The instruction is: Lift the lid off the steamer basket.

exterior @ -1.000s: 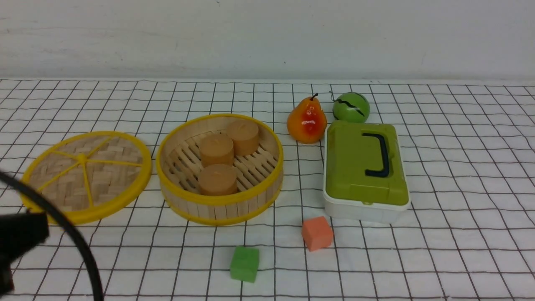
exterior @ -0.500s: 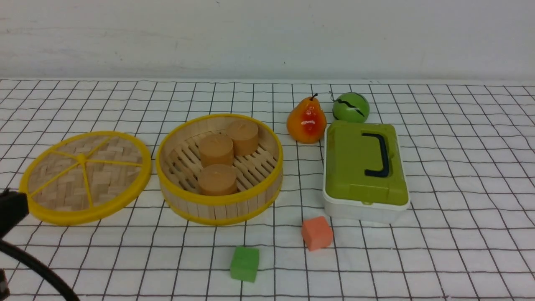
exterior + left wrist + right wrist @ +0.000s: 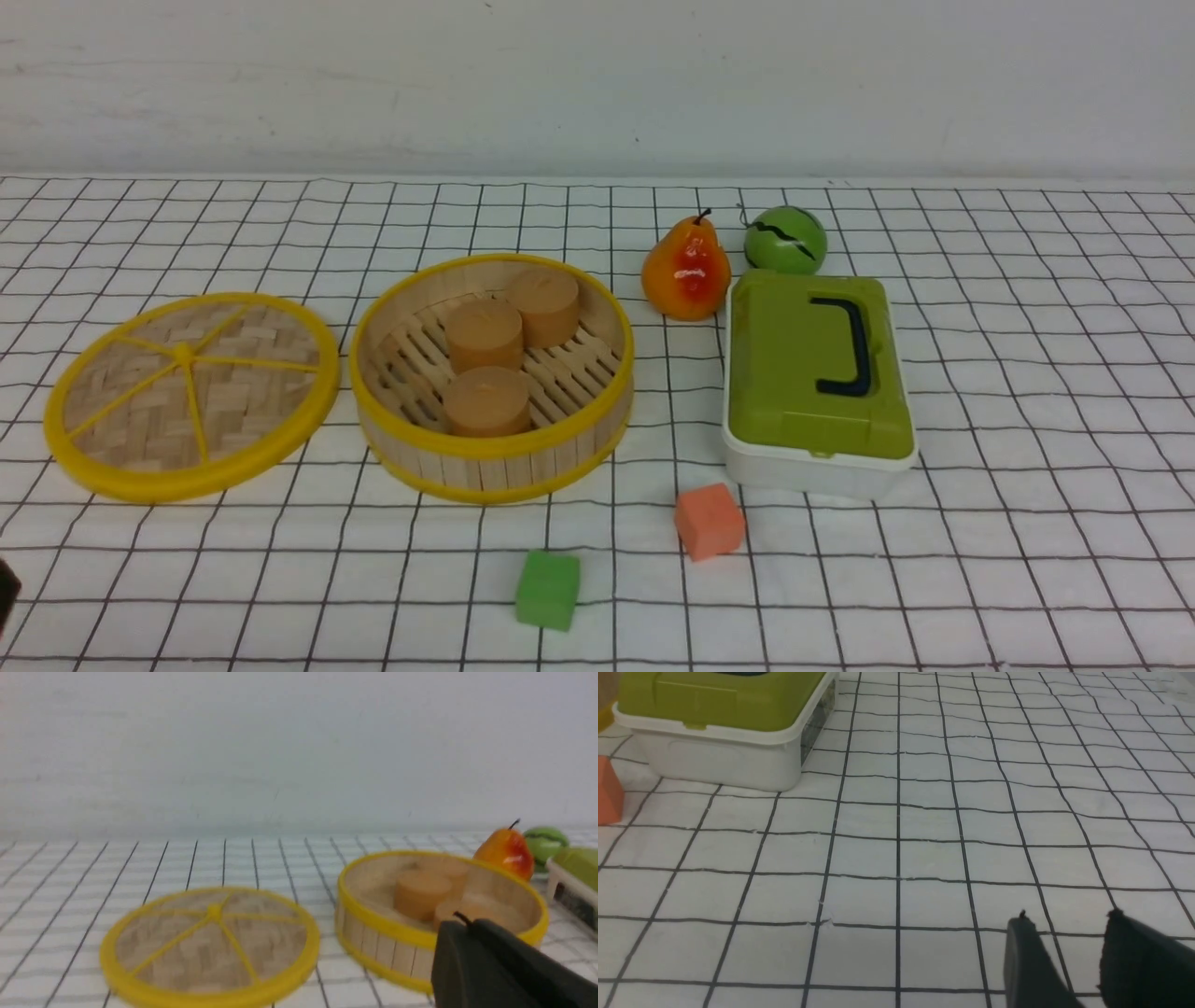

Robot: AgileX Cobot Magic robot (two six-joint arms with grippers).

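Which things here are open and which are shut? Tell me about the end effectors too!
steamer basket, open, three brown round blocks inside.
lid, off, lying flat beside the steamer basket.
green-topped box, closed.
left end effector, shut, holding nothing.
right end effector, open, holding nothing.

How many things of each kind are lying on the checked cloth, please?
steamer basket: 1
lid: 1
tan cylinders in the basket: 3
fruits, pear and green melon: 2
cubes, orange cube and green cube: 2
green-topped box: 1
Total: 10
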